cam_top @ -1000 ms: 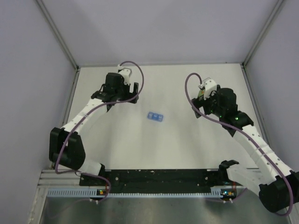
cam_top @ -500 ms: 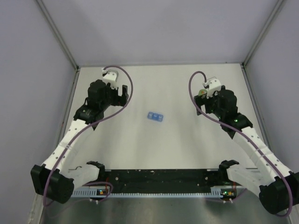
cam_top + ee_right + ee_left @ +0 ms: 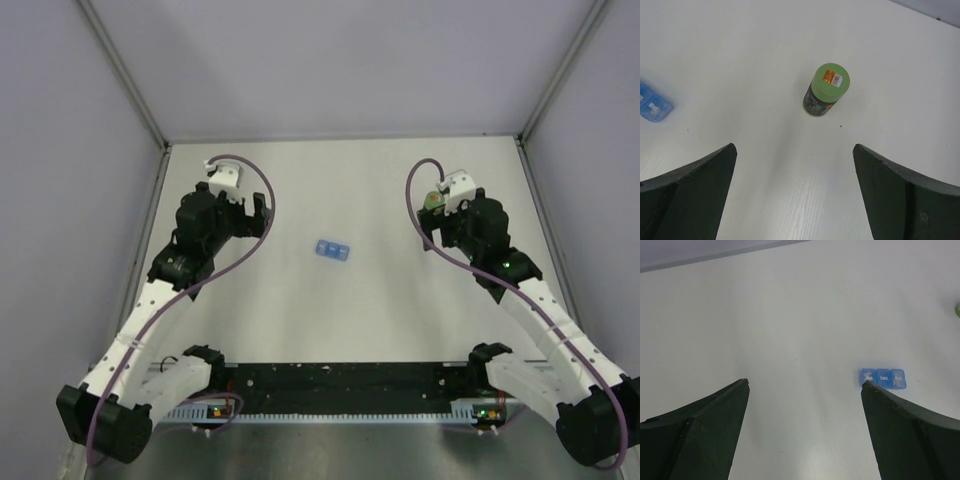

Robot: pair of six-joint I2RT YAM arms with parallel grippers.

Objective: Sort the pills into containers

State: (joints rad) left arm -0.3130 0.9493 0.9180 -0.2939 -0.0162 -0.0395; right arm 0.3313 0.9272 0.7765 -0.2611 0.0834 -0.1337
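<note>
Showing a white desk [image 3: 380, 180] with two arms reaching over it from the near edge.

**Pill box.** The pill box [image 3: 333, 250] is small, blue and translucent. It lies flat near the middle of the desk, between the two arms and well apart from both, and nothing touches it. It is a row of three square compartments, each marked in white lettering. In the left wrist view the middle one on the box [image 3: 883, 378] reads "Tues". What the compartments hold cannot be told.

**Left arm.** The left arm [image 3: 150, 300] bends over the left part of the desk, its wrist to the left of the box. The left jaws stand wide apart and hold nothing. In the left wrist view the box appears just past the tip of one finger [image 3: 910, 430], on the bare desk.

**Right arm.** The right arm [image 3: 540, 300] bends over the right part of the desk. The right jaws also stand wide apart and empty. In the right wrist view a dark bottle [image 3: 825, 90] with a green cap stands upright on the desk ahead of the gap between the fingers. The box [image 3: 652, 106] is cut off at that view's left edge, well apart from the bottle.
</note>
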